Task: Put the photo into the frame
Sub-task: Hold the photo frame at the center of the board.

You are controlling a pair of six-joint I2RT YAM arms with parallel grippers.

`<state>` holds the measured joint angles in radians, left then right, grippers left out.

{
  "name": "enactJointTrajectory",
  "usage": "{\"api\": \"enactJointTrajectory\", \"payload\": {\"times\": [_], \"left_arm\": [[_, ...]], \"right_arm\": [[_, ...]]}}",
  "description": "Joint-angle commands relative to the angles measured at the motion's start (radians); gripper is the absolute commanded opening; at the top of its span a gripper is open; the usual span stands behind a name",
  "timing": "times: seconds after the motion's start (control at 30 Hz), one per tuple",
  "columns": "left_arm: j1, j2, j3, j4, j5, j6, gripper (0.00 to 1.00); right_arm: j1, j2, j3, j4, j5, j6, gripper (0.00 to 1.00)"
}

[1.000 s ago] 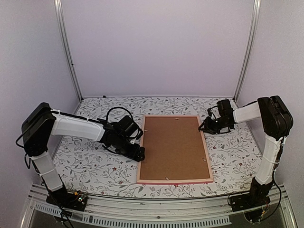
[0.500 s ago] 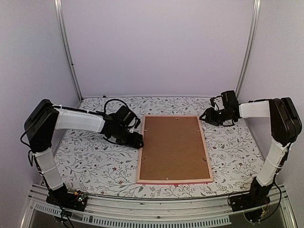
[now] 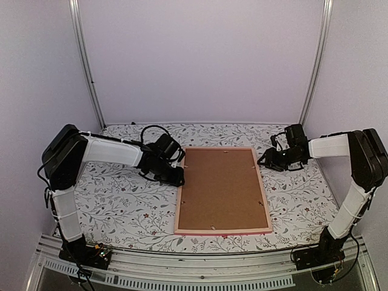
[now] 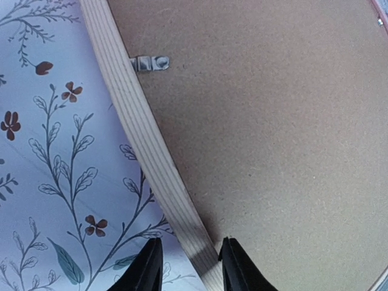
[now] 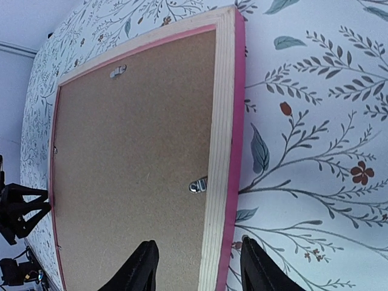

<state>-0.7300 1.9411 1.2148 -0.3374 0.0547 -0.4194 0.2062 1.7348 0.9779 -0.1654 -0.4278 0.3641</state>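
Note:
The pink frame point(image 3: 178, 209) lies face down in the middle of the table, with a brown backing board point(image 3: 222, 188) filling it. The photo is hidden. My left gripper point(image 3: 177, 180) is at the frame's left rail point(image 4: 142, 139), open, one finger on the cloth side and one over the board point(image 4: 273, 133); neither visibly touches the rail. My right gripper point(image 3: 264, 162) is open over the right rail point(image 5: 224, 121) near the far corner, its fingers wide apart on either side.
Small metal turn clips point(image 4: 150, 62) point(image 5: 198, 185) stick out from the rails over the board. A floral cloth point(image 3: 115, 209) covers the table. White walls and two metal posts point(image 3: 88, 73) close the back and sides.
My left gripper moved along the left rail toward the far end and its jaws narrowed. My right gripper swung toward the far corner, then back to the right rail, jaws wider.

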Motion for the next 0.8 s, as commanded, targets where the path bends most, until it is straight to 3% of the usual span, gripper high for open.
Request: {"api": "enactJointTrajectory", "payload": {"times": [0.0,0.77], "left_arm": [[-0.001,0.028,0.001,0.021,-0.02,-0.007,0.35],[-0.012,0.024,-0.03,0.057,-0.084,-0.046,0.26]], "right_arm": [[0.006,-0.07,-0.056,-0.018,-0.008,-0.005,0.49],[0.165,-0.319,-0.278,-0.215,0.096,0.083,0.55]]}}
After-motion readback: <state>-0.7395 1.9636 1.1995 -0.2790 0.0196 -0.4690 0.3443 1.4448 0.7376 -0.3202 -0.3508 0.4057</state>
